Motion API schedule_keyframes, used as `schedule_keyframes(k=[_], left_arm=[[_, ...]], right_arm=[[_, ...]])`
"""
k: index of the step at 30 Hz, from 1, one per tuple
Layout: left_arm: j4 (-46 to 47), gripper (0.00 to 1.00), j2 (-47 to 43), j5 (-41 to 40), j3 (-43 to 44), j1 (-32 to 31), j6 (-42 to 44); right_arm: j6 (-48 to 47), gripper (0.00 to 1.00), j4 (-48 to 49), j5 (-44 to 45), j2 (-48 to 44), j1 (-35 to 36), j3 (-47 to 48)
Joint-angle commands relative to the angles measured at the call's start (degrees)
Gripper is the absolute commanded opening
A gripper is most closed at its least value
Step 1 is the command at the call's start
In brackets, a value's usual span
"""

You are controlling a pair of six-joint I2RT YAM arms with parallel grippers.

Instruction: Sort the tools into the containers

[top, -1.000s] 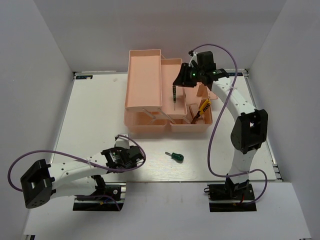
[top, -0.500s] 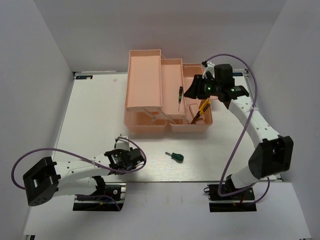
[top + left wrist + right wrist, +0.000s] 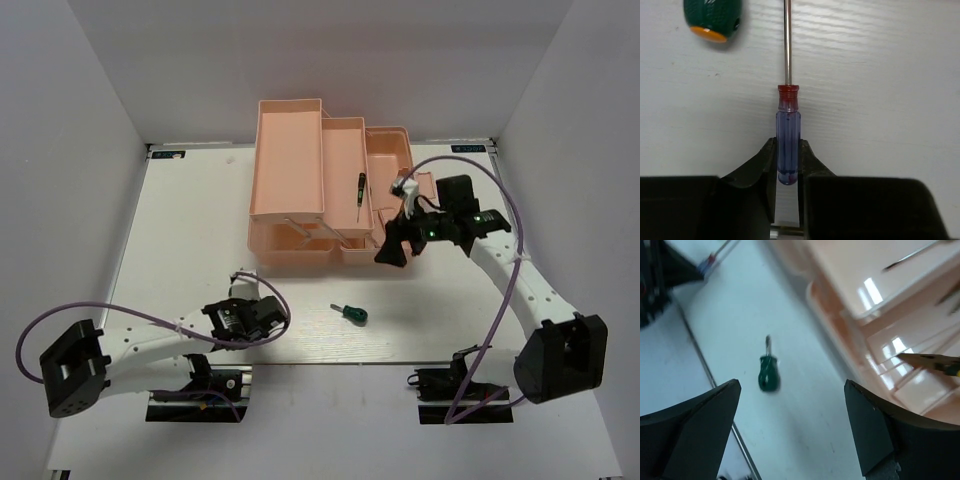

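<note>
While your left gripper point(image 3: 788, 152) is clamped on the purple-handled screwdriver point(image 3: 788, 120) near the table's point(image 3: 880, 75) near edge, shaft pointing straight away past a green handle with an orange end, your right gripper point(image 3: 791, 390) hangs with jaws wide apart.

White wood-grain counter point(image 3: 190, 240), plain pale grey walls point(image 3: 330, 50) on three sides, soft even light, faint shadows

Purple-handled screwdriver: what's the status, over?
Left gripper shut on thin purple-handled screwdriver. Right gripper open, empty, beside salmon-pink plastic toolbox. Stubby green screwdriver loose on table.
</note>
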Motion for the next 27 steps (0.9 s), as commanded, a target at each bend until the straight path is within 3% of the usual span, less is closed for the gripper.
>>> schedule_keyframes(k=[1,3,7,8,10,11,13,21,23,25,27], left_arm=[[1.8,0.00,-4.2,1.3,5.3,-1.2,5.9],[4.3,0.00,-6.4,3.8,7.7,-1.2,14.3],[13.7,0.00,-7.6,10.7,14.2,-2.3,27.9],[15.3,0.00,-7.6,13.8,15.2,-2.8,30.1],[18.1,0.00,-6.8,16.3,18.6,-2.8,36.0],[20.5,0.00,-6.1,17.8,19.8,-2.8,37.7],[22.4,0.00,-4.4,17.8,23.9,-2.8,41.8],[32.0,0.00,10.1,16.5,39.2,-2.0,49.9],[32.6,0.00,12.9,10.1,42.1,-2.0,49.9],[33.4,0.00,16.1,3.2,44.4,-1.3,49.9],[33.4,0.00,21.4,-1.8,48.6,-0.6,50.4]], right_arm=[[-20.6,0.90,-11.1,-9.7,-3.2,0.7,-2.9],[-23.6,0.86,-12.4,-10.0,-3.8,1.1,-5.5],[-24.7,0.66,-10.5,-8.7,-4.8,1.9,-9.1],[-24.7,0.51,-9.7,-8.6,-5.0,2.2,-10.3],[-24.8,0.32,-8.8,-8.3,-5.2,2.4,-11.2],[-24.5,0.13,-8.5,-8.2,-5.2,2.5,-12.5],[-24.3,0.00,-7.6,-8.4,-5.7,2.9,-14.0],[-23.7,0.00,-6.6,-6.4,-8.6,3.5,-18.1],[-23.6,0.02,-6.4,-6.2,-9.3,3.3,-18.4],[-22.7,0.13,-6.1,-5.8,-9.9,3.6,-18.6],[-22.2,0.17,-5.0,-5.1,-10.6,3.5,-19.2]])
